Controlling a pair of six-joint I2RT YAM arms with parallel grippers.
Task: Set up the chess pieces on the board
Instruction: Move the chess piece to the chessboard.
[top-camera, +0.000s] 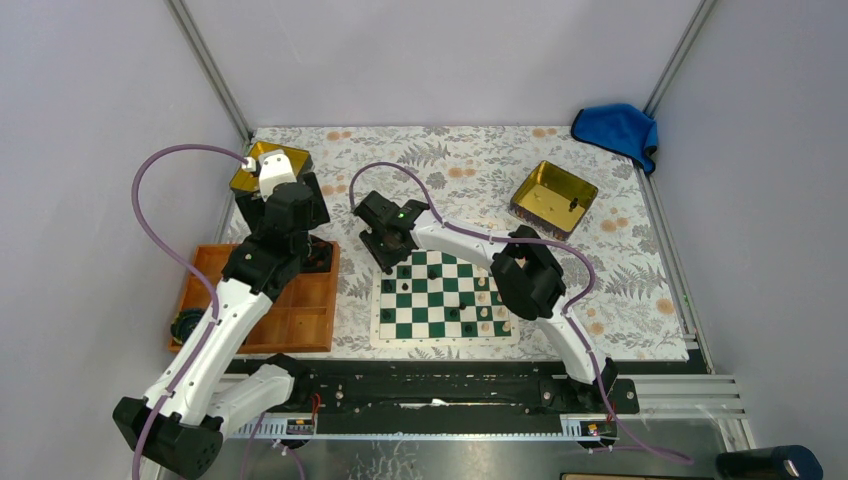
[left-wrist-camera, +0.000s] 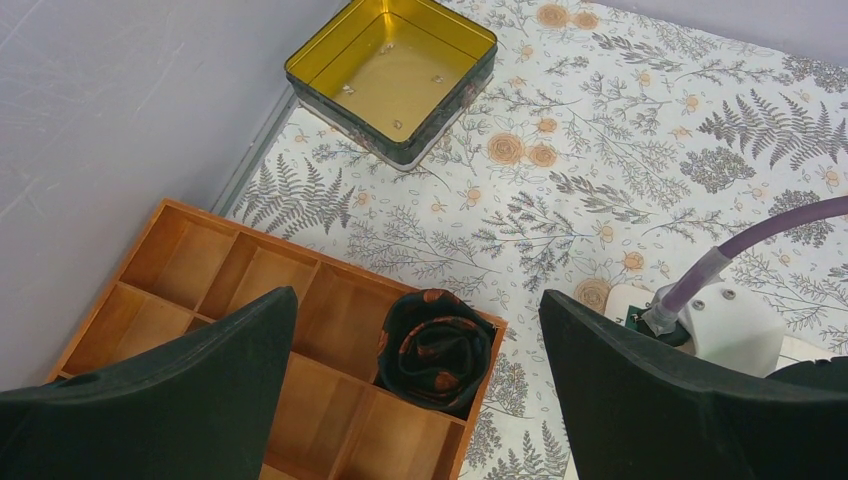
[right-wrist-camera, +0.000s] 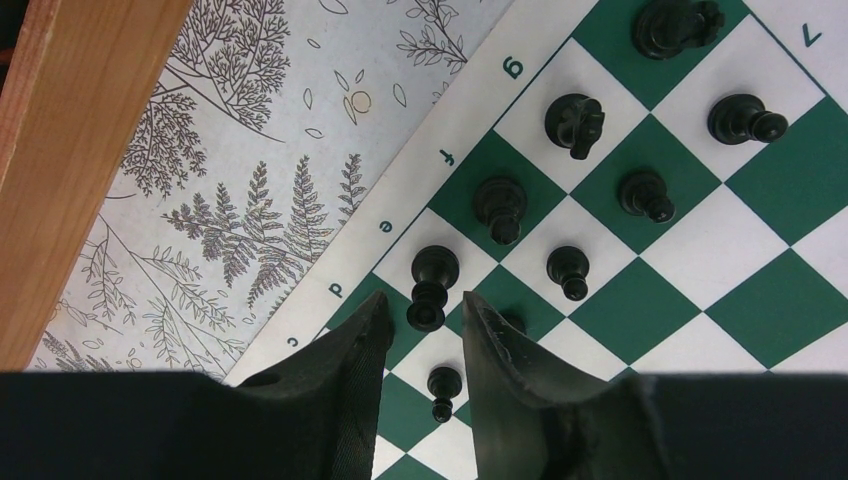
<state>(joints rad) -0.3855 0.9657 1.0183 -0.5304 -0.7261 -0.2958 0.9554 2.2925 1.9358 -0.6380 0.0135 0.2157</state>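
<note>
Right gripper (right-wrist-camera: 428, 312) straddles black piece (right-wrist-camera: 435, 268); wooden tray (right-wrist-camera: 60, 150) near board (right-wrist-camera: 700, 262).

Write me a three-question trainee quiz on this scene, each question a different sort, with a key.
1. True or false: the left gripper is shut on something.
2. The rolled dark cloth lies in: A) the wooden tray; B) a gold tin; C) a glass bowl.
3. Fill in: the chess piece at the right gripper's fingertips, standing on the board, is ____.
Key: 1 false; 2 A; 3 black.
</note>
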